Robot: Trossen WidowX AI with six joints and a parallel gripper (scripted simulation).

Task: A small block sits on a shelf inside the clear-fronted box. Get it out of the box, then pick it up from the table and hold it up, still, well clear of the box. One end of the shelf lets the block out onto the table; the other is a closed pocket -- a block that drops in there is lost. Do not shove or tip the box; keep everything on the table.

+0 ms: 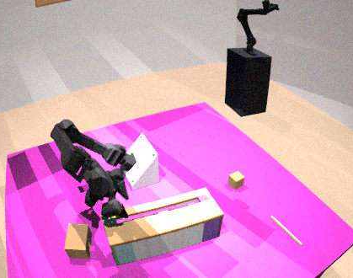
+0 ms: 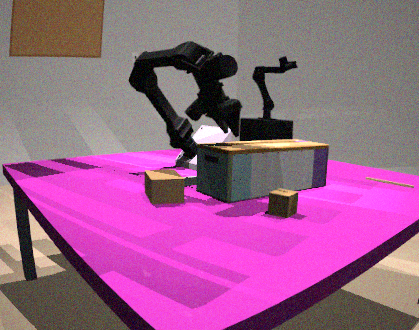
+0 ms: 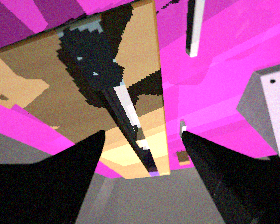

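The box [image 1: 161,227] [image 2: 276,170] [image 3: 133,159] has a tan top with a long slot, a clear greyish front, a teal section at its left end and a purple one at its right end. I cannot make out the small block or the shelf inside. My gripper [image 1: 125,207] [image 2: 233,132] [image 3: 144,134] is open, with nothing between its fingers. It hangs above the left part of the box, angled down towards the right. A jagged dark shadow covers part of the box top in the wrist view and hides detail around the slot.
A larger tan block [image 1: 77,241] [image 2: 164,187] stands off the box's left end. One tan cube [image 1: 236,180] lies behind and right; another [image 2: 283,203] stands in front. A white wedge [image 1: 145,162] [image 2: 209,135] [image 3: 277,115] is behind the box. A thin stick [image 1: 286,230] [image 2: 390,182] lies right.
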